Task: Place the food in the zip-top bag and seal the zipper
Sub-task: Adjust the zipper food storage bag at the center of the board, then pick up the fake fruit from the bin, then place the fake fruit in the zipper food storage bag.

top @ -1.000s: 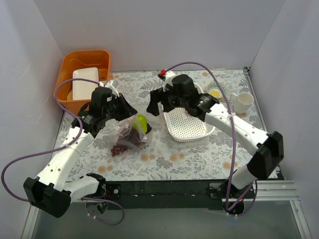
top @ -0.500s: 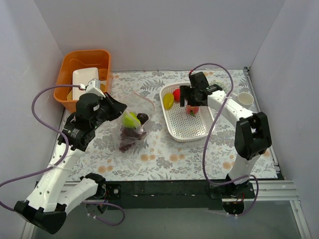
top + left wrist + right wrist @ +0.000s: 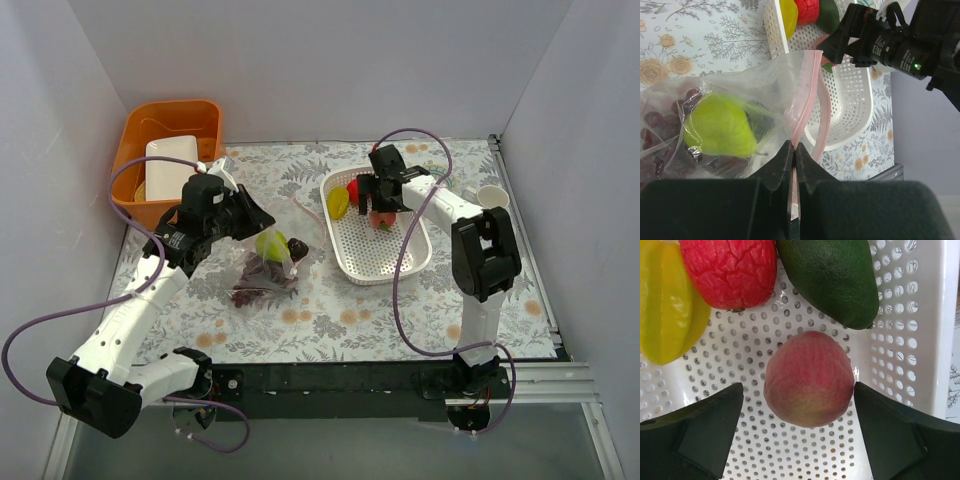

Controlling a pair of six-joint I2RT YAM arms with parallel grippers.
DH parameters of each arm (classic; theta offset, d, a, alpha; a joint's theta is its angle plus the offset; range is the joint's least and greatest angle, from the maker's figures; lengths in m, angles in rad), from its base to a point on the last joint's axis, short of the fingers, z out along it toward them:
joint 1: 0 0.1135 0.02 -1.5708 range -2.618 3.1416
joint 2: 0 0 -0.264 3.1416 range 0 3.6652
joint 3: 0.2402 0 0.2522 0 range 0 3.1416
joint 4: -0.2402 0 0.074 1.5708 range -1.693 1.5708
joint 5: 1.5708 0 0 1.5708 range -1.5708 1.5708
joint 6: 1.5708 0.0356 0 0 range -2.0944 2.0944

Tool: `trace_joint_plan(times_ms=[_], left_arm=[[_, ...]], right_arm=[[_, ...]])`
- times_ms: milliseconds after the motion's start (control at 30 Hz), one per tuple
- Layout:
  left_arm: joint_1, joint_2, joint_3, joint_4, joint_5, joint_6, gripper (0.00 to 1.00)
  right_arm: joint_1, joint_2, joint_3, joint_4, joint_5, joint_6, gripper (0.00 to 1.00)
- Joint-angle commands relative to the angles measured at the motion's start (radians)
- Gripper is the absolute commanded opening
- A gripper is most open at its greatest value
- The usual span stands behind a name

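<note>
From above, the left gripper [image 3: 262,222] holds up the zip-top bag [image 3: 266,268] on the flowered table [image 3: 330,310], with an orange bin [image 3: 170,135] behind it. The right gripper [image 3: 379,208] hangs low in the white basket [image 3: 385,255].

In the left wrist view, the fingers are pressed together on the pink zipper [image 3: 802,107]. A green fruit [image 3: 720,131] and dark grapes [image 3: 657,120] lie inside the bag.

In the right wrist view, the spread fingers [image 3: 700,425] flank a pink fruit [image 3: 807,377] without touching it. A star fruit [image 3: 667,305], a red fruit [image 3: 727,270] and an avocado [image 3: 830,275] lie beyond it.
</note>
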Motion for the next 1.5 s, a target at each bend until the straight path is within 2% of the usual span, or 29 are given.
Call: trace_joint_plan(times_ms=[0,100,133,167,300,333,433,700,833,967,1233,1467], left_arm=[[0.000,-0.005,0.041,0.026,0.080,0.034,0.00],[0.000,-0.008,0.036,0.030,0.089,0.033,0.00],[-0.002,-0.009,0.036,0.030,0.086,0.033,0.00],[0.000,-0.012,0.034,0.032,0.084,0.031,0.00],[0.000,-0.017,0.038,0.035,0.081,0.027,0.00],[0.000,-0.017,0.039,0.035,0.086,0.027,0.00],[-0.002,-0.014,0.038,0.035,0.092,0.025,0.00],[-0.002,-0.012,0.013,0.029,0.090,0.013,0.00],[0.000,-0.003,0.001,0.023,0.084,0.024,0.00],[0.000,0.006,0.001,0.024,0.075,0.028,0.00],[0.000,0.032,0.010,0.038,0.103,0.022,0.00],[0.000,0.015,0.022,0.038,0.104,0.013,0.00]], right_arm=[[-0.010,0.035,0.046,-0.006,0.007,-0.019,0.97],[-0.010,0.043,0.043,-0.009,-0.010,-0.019,0.91],[-0.010,0.043,0.034,-0.001,-0.017,-0.019,0.73],[-0.011,0.043,0.032,-0.004,-0.022,-0.019,0.66],[-0.011,0.021,-0.008,0.016,-0.057,-0.016,0.56],[-0.011,0.014,-0.015,0.019,-0.068,-0.014,0.48],[-0.011,-0.057,-0.072,0.048,-0.124,-0.011,0.34],[0.002,-0.385,-0.236,0.117,-0.235,0.044,0.33],[0.024,-0.514,-0.250,0.123,-0.344,0.079,0.33],[0.111,-0.618,-0.261,0.137,-0.367,0.119,0.33],[0.300,-0.645,-0.258,0.218,-0.358,0.151,0.34],[0.363,-0.514,-0.221,0.238,-0.385,0.130,0.35]])
